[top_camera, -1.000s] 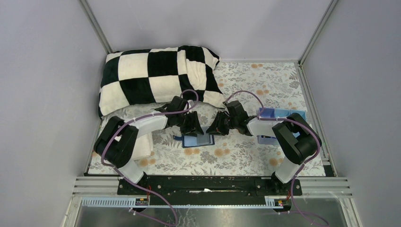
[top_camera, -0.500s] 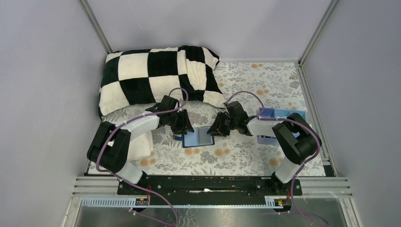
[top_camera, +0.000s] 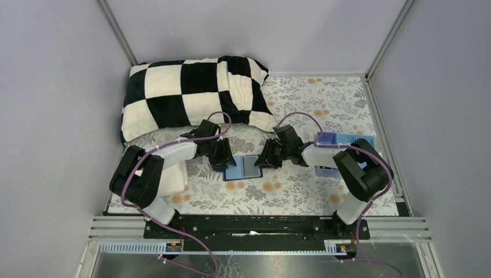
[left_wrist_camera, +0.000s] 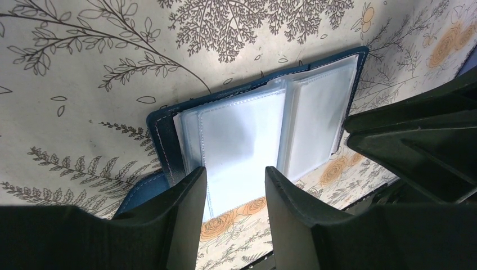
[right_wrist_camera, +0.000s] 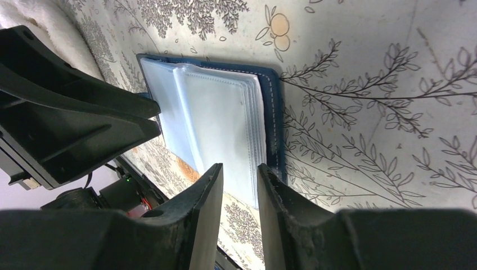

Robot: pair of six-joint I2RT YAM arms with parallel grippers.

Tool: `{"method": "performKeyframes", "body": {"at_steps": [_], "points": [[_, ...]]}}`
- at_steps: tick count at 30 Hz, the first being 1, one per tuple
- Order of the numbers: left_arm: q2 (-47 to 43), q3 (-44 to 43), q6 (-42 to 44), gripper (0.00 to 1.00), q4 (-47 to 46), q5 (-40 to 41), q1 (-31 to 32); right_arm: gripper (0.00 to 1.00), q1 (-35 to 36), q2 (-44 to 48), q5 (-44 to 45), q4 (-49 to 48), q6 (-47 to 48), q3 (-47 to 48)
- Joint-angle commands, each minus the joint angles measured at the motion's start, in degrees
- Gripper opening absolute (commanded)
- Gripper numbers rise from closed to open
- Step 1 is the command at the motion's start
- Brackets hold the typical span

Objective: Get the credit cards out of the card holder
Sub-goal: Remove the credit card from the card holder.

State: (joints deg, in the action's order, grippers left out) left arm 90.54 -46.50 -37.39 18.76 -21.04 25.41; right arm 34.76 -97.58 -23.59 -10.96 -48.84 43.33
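The card holder (top_camera: 243, 168) lies open and flat on the floral cloth between my two grippers, navy cover down. Its clear plastic sleeves (left_wrist_camera: 253, 135) face up and look pale; I cannot make out any credit cards in them. My left gripper (top_camera: 223, 159) hovers at the holder's left edge, open, its fingertips (left_wrist_camera: 236, 174) over the left sleeve with nothing between them. My right gripper (top_camera: 267, 156) sits at the holder's right edge, open by a narrow gap (right_wrist_camera: 241, 169) above the sleeve stack (right_wrist_camera: 219, 118), gripping nothing.
A black-and-white checkered pillow (top_camera: 191, 95) fills the back left. A light-blue compartment tray (top_camera: 341, 142) stands at the right, partly under the right arm. A white folded cloth (top_camera: 173, 176) lies beneath the left arm.
My left gripper has drawn back leftward from over the holder to its left edge. The right gripper stays in place with its jaws slightly wider.
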Motion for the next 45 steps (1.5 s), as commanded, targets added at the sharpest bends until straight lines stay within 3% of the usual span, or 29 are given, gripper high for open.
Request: {"method": "performKeyframes", "body": {"at_steps": [1, 33, 45], "points": [[1.5, 0.7, 0.8, 0.48, -1.5, 1.5, -0.4, 0.35, 1.2, 1.2, -1.2, -2.4, 0.2, 1.8], [2.1, 0.4, 0.9, 0.47, -1.8, 0.8, -0.4, 0.35, 2.2, -2.6, 0.8, -1.8, 1.0, 2.4], [1.8, 0.2, 0.9, 0.47, -1.7, 0.8, -0.4, 0.35, 2.2, 0.8, 3.5, 1.6, 3.8, 2.8]]}}
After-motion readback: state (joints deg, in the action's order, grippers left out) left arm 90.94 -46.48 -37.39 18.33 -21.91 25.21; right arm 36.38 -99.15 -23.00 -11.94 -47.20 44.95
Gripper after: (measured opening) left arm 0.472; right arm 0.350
